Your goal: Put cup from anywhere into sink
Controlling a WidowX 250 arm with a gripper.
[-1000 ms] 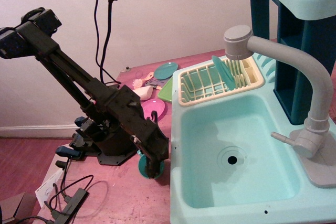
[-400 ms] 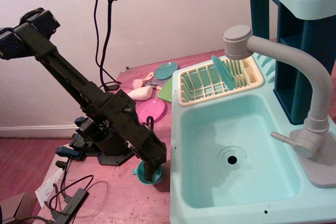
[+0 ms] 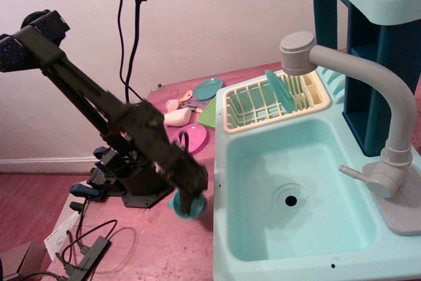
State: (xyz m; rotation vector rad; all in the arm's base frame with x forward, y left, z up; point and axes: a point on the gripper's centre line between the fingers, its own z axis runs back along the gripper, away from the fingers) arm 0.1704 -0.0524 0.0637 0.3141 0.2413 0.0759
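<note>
There is only one view. It looks from the front, from slightly above, with the sink [image 3: 302, 195] near in the lower right of the frame. The arm [image 3: 99, 106] crosses the left side, the wall behind.

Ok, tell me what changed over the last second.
The gripper dropped lower over the cup, left of the sink, then rose slightly, and the cup appears to rise with it; motion blur hides the jaws. Sink, dish rack and pink plate stayed put.
</note>
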